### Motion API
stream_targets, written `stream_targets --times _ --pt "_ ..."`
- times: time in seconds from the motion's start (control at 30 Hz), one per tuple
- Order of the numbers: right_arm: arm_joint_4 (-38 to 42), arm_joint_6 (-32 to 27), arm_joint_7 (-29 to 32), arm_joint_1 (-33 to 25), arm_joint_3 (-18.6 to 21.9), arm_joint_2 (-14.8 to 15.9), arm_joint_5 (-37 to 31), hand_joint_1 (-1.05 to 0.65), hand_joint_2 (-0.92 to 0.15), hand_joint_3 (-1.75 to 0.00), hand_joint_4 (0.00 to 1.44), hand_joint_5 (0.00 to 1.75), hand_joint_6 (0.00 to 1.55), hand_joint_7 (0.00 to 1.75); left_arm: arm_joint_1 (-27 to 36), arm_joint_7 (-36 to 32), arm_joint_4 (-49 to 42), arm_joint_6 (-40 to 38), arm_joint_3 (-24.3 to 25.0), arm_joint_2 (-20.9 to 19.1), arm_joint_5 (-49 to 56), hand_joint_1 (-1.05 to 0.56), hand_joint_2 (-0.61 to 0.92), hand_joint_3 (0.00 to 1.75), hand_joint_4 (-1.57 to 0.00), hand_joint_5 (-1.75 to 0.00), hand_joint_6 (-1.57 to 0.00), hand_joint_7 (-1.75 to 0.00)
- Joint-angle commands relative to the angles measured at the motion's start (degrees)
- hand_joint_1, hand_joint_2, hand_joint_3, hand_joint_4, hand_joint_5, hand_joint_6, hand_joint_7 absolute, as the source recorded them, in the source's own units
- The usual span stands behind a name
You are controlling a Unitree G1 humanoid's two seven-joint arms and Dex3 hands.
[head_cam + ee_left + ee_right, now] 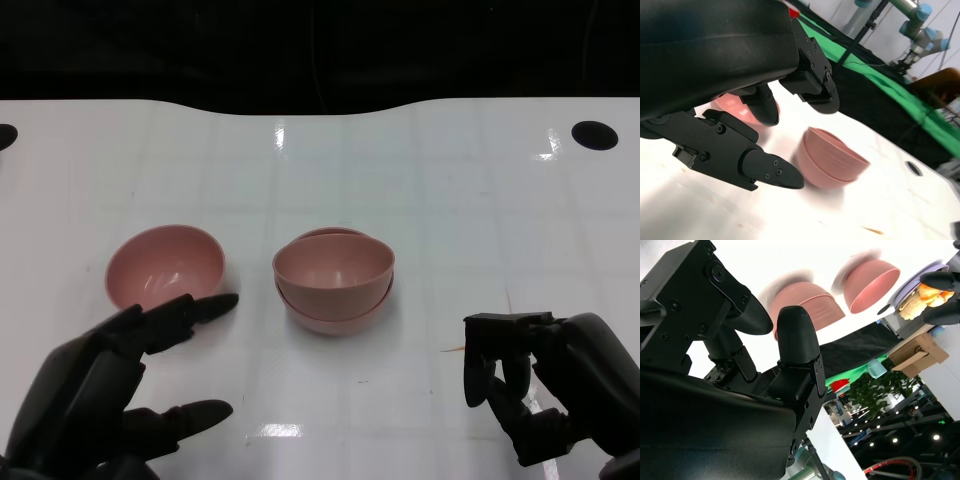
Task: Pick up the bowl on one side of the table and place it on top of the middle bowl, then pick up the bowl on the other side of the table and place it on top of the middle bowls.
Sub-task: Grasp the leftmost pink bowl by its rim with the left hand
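Head view: your stack (333, 285) sat mid-counter, two pink bowls nested, the top one tilted a bit in the lower one. The side bowl (165, 267) stood alone on the white counter (440, 190), left of the stack and clear of it, upright. Your left hand (110, 385) was low left, fingers spread, holding nothing; the top fingertip (215, 304) sat just at the side bowl's near rim, and I couldn't tell if it touched. Your right hand (535, 385) was low right, fingers curled in and down, nothing in them, well apart from the stack. Black holes in the counter showed at the far right (594, 135) and far left edge.

Left wrist view: the left hand's fingers (767, 170) were apart with nothing between them. The stack (830, 159) was beyond them on the counter, blurred. The side bowl (735, 107) showed partly behind the fingers.

Right wrist view: the right hand's fingers (795, 340) were bent close together, empty. Past them you could see the stack (807, 302) and the side bowl (872, 282), both blurred, not touching each other. The left hand's fingertips (940, 280) showed at the frame edge beside the side bowl.
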State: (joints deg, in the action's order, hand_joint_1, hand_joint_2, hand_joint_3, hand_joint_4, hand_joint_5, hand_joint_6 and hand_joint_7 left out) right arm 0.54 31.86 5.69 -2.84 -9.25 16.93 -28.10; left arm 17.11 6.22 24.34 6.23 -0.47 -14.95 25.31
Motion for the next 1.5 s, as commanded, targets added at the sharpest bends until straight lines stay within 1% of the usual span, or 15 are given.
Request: stream_targets --times 0.03,0.13,0.23,0.33,0.53,0.73,0.77,0.87,0.97,1.13,1.3,1.33,1.4,1.5 --pt "-1.4 -1.5 -0.5 -0.7 0.2 -0.1 -0.2 -0.04 -0.15 -1.62 0.99 1.75 0.79 1.71 -1.0 -0.5 2.8 -3.1 0.7 -1.2 5.0 -0.49 0.92 0.11 -0.30 -0.61 -0.45 -0.03" --pt "-1.9 -2.4 -0.7 -0.7 0.2 -0.2 -0.4 -0.03 -0.15 -1.62 0.99 1.75 0.79 1.71 -2.7 -0.6 4.1 -5.6 0.7 -1.3 8.9 -0.51 0.92 0.08 -0.33 -0.57 -0.45 -0.02" --pt "-2.2 -3.2 -1.0 -0.7 0.1 0.0 -0.6 -0.03 -0.15 -1.62 0.98 1.75 0.79 1.71 -5.1 0.3 5.3 -9.3 0.4 -1.1 13.1 -0.50 0.92 0.08 -0.37 -0.58 -0.44 -0.02" --pt "-2.5 -3.5 -1.4 -1.0 0.1 0.1 -0.6 -0.04 -0.15 -1.62 0.98 1.75 0.79 1.70 -7.5 1.4 5.4 -12.3 -0.7 -2.0 18.0 -0.49 0.92 0.07 -0.36 -0.57 -0.45 -0.02" --pt "-2.6 -3.3 -1.1 -1.3 0.1 0.0 -0.8 -0.02 -0.15 -1.61 0.98 1.75 0.80 1.69 -12.4 4.1 1.6 -16.7 -4.3 -2.9 25.5 -0.50 0.90 0.01 -0.36 -0.54 -0.49 -0.02" --pt "-3.2 -3.6 -1.3 -1.5 0.0 -0.2 -0.8 -0.01 -0.16 -1.61 0.98 1.75 0.80 1.68 -17.8 10.3 -3.1 -23.0 -9.0 -3.3 33.8 -0.54 0.92 0.02 -0.40 -0.52 -0.48 -0.01" --pt "-3.3 -3.6 -1.2 -1.5 0.0 -0.2 -1.0 -0.01 -0.16 -1.61 0.98 1.75 0.80 1.68 -19.0 11.4 -4.6 -23.9 -9.9 -3.3 35.0 -0.55 0.92 0.01 -0.41 -0.50 -0.48 -0.01" --pt "-3.3 -3.6 -1.3 -1.6 0.1 -0.2 -0.9 -0.01 -0.15 -1.62 0.98 1.75 0.80 1.68 -22.5 14.1 -9.3 -26.8 -12.6 -2.9 38.0 -0.56 0.92 0.01 -0.50 -0.28 -0.49 0.00" --pt "-3.4 -3.6 -1.4 -1.7 0.2 -0.2 -0.9 -0.01 -0.15 -1.62 0.98 1.75 0.80 1.68 -24.8 14.9 -12.5 -28.6 -14.3 -2.7 39.3 -0.56 0.92 0.01 -0.52 -0.22 -0.50 -0.01" --pt "-3.6 -3.4 -1.6 -1.8 0.3 0.0 -0.6 -0.03 -0.15 -1.61 0.97 1.75 0.80 1.67 -29.1 12.4 -20.2 -29.9 -17.6 -2.4 41.4 -0.57 0.92 0.00 -0.54 -0.19 -0.50 0.00" --pt "-3.8 -3.8 -1.7 -1.9 0.2 -0.3 -0.6 -0.03 -0.15 -1.61 0.97 1.75 0.80 1.66 -33.2 9.7 -29.0 -29.6 -19.2 -1.8 40.0 -0.55 0.92 0.00 -0.59 -0.19 -0.49 0.00" --pt "-3.8 -3.7 -1.6 -1.8 0.1 -0.3 -0.7 -0.03 -0.15 -1.61 0.97 1.75 0.80 1.66 -34.6 8.9 -32.4 -29.1 -19.8 -1.7 39.5 -0.55 0.92 0.00 -0.59 -0.19 -0.49 0.00" --pt "-3.8 -3.6 -1.4 -1.7 0.0 -0.4 -1.0 -0.03 -0.14 -1.61 0.98 1.75 0.81 1.66 -36.7 7.2 -38.0 -28.1 -20.9 -1.6 38.4 -0.55 0.92 0.03 -0.64 -0.20 -0.51 -0.01" --pt "-4.1 -3.9 -1.5 -1.8 -0.2 -0.6 -1.3 -0.03 -0.14 -1.61 0.98 1.75 0.81 1.65 -38.7 4.9 -43.4 -27.1 -22.5 -1.6 37.5 -0.55 0.92 0.05 -0.71 -0.23 -0.56 -0.03"
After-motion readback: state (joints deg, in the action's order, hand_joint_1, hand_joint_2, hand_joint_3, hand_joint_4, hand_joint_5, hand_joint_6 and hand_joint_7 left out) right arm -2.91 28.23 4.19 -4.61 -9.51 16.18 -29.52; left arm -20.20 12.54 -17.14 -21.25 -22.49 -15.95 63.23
